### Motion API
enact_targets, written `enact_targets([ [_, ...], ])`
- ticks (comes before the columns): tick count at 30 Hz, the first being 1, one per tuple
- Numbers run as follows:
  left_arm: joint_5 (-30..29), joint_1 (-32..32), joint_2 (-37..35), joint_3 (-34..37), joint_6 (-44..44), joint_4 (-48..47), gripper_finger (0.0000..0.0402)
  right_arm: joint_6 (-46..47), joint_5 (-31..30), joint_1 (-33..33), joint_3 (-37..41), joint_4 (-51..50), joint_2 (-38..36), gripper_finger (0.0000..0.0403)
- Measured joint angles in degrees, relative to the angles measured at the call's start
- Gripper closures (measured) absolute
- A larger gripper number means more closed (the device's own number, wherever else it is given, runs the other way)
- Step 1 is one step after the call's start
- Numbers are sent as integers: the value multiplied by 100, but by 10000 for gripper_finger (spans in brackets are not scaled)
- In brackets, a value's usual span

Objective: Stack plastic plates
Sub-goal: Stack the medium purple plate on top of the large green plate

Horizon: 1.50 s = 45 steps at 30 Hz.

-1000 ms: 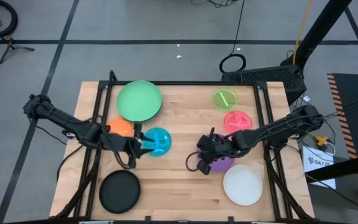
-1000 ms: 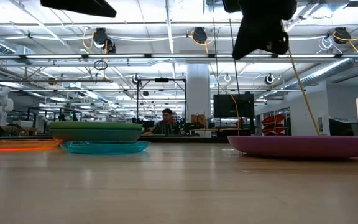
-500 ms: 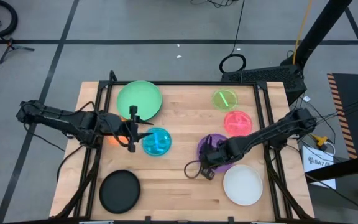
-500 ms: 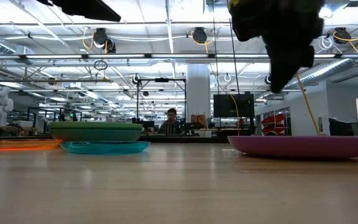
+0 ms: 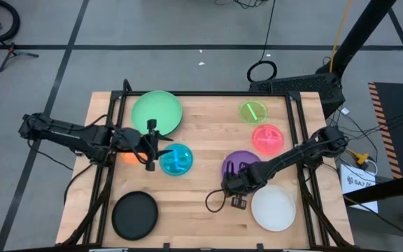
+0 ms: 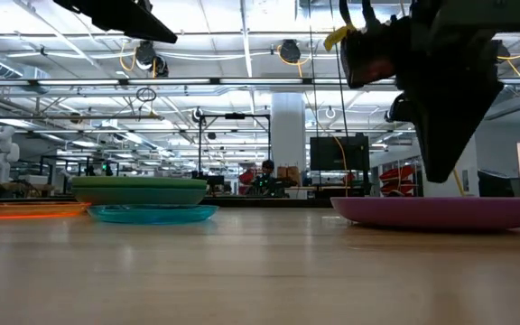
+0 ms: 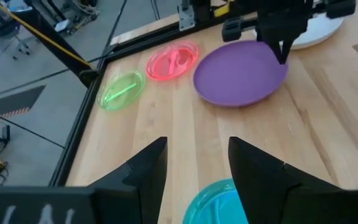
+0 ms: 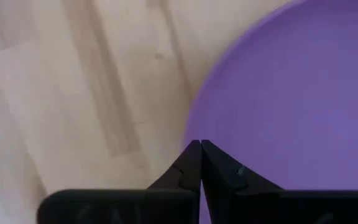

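Observation:
Several round plates lie flat on the wooden table: mint green (image 5: 157,113), orange (image 5: 126,156) partly under my left arm, teal (image 5: 177,159), black (image 5: 134,215), white (image 5: 273,208), purple (image 5: 248,165), pink (image 5: 267,137) and lime (image 5: 253,110). My left gripper (image 5: 153,147) (image 7: 196,142) is open and hovers between the orange and teal plates, above the teal plate's (image 7: 219,202) edge. My right gripper (image 5: 235,183) (image 8: 201,144) is shut and points down over the purple plate's (image 8: 291,93) near-left rim. In the low view its tip (image 6: 444,178) hangs a little above the plate (image 6: 441,212).
Dark rails run along the table's left and right sides (image 5: 301,133). Bare wood shows in the middle of the table (image 5: 208,133) and along the near edge between the black and white plates. A person sits far off in the room behind the table (image 6: 264,176).
My left gripper has moved toward the far edge, away from the teal plate's near side, and has since kept still. My right gripper has moved toward the near edge and come lower, from over the purple plate's middle to its near-left rim. No plate has moved.

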State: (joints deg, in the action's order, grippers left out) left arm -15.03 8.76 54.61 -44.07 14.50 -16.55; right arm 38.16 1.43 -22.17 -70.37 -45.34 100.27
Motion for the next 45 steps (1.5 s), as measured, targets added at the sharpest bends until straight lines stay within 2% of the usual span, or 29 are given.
enact_targets([
  [3,-2,-7,5,0,-158,-54,225,10,30,-13,0,-80,4,376],
  [12,-2,-7,5,0,-503,-112,225,-162,36,-68,0,-40,14,268],
  [19,-2,50,5,0,-839,-144,225,-139,-33,-123,2,135,241,239],
  [24,-2,192,5,0,-978,-175,225,5,-135,-103,4,-82,517,248],
  [28,-2,371,3,0,-1120,-345,225,40,-340,-92,4,-111,535,274],
  [32,-2,520,5,0,-1202,-466,225,30,-440,-57,4,-16,535,316],
  [37,-2,670,3,0,-1265,-434,225,-140,-418,-53,-108,-74,517,387],
  [42,-48,737,2,0,-1283,-421,225,-130,-335,-64,-595,-381,516,386],
  [45,-88,741,2,0,-1202,-373,225,-182,-518,-122,-1039,-716,516,395],
])
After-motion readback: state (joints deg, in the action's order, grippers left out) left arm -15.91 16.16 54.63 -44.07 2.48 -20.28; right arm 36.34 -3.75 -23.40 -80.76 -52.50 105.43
